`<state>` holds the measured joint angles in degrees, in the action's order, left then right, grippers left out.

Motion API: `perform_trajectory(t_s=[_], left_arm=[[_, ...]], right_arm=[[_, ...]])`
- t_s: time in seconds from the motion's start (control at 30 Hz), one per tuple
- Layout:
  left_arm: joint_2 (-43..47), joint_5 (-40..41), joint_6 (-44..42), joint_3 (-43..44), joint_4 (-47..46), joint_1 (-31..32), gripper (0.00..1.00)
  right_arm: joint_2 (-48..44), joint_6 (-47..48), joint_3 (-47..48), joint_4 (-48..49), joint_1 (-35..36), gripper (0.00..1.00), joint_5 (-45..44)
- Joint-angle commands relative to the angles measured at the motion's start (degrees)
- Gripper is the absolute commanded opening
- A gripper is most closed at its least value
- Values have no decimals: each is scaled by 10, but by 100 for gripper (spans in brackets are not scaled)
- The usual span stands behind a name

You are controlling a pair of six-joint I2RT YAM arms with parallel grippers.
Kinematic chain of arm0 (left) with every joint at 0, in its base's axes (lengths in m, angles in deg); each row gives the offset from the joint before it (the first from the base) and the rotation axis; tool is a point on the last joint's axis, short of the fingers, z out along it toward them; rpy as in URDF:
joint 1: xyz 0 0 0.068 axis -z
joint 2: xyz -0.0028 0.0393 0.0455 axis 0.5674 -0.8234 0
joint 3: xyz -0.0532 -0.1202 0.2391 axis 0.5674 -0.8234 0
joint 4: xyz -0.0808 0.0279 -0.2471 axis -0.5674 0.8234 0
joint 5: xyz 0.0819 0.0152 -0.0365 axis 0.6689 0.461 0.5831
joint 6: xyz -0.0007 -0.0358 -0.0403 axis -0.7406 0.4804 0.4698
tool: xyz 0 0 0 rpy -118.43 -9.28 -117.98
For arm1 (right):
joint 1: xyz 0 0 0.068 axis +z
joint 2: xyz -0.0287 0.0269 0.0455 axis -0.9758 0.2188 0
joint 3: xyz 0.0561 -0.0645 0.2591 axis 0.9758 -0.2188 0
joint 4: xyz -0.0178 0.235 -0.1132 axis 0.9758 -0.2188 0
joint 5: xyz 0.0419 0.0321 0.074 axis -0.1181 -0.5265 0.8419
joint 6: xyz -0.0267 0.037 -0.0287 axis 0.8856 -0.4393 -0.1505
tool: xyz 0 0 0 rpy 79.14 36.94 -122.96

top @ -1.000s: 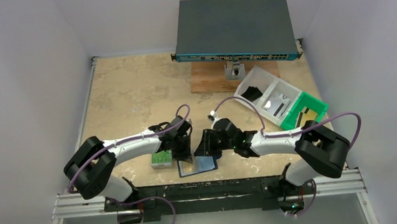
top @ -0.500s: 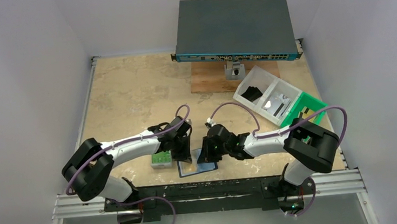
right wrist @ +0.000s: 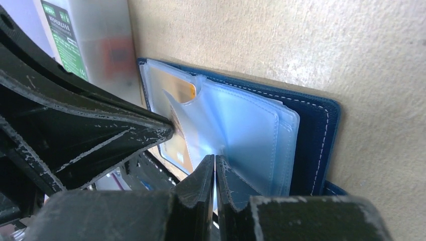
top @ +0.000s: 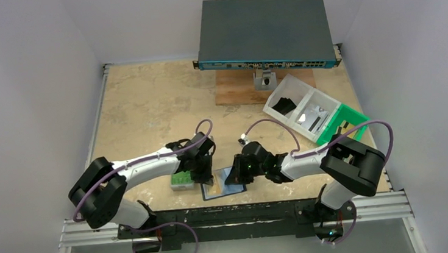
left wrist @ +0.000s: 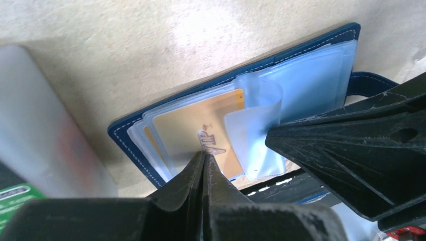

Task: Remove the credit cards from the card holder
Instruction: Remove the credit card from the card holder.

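The right gripper [right wrist: 215, 161] has just dropped in and closed up. A second ago its fingers stood apart above the holder [top: 222, 189]. Now they're down on it with only a hairline slit between them. Their tips sit on the clear sleeves [right wrist: 241, 130], and one flap curls up just beside them, peeled back. Whether plastic is actually nipped between those tips, I can't tell.

The left gripper [left wrist: 203, 161] hasn't changed its grip. Its fingers are pressed tight together with nothing between them, and their tips rest on the gold card [left wrist: 196, 128], which lies in its pocket just ahead of them. The right tip ends right beside them, across that curled flap.

The holder lies open and flat under both sets of tips, with the grey case [top: 181, 180] just outside the left fingers.

So what does it mean? That gold card isn't out yet. I'd call this the set-up: the right side holds the sleeve aside so the left tips can drag the card towards the pocket mouth. The danger is that the whole holder slides along instead of the card coming free.
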<state>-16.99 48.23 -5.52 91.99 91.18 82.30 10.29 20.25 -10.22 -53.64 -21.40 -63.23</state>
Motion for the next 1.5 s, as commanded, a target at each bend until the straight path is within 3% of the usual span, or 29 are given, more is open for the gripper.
perform_trajectory(t_s=[0.0,0.4,0.5,0.7,0.9,1.23,1.47], left_arm=[[-29,-15,-6,11,-28,3,0],[-32,-25,-1,33,-35,11,0],[-19,-31,0,39,-34,14,0],[-7,-47,1,61,-42,23,0],[-41,-68,4,89,-60,34,0],[-134,-95,12,116,-88,39,0],[-60,-48,-6,123,-26,32,0]], right_arm=[[-24,-7,-24,17,-7,6,17],[-46,1,-28,31,-9,6,34],[-79,19,-9,-34,-10,11,7],[-194,44,39,-186,-9,29,-81],[-243,57,56,-249,-9,32,-121],[-230,53,44,-236,-9,31,-111],[-195,60,49,-208,-5,32,-80]])
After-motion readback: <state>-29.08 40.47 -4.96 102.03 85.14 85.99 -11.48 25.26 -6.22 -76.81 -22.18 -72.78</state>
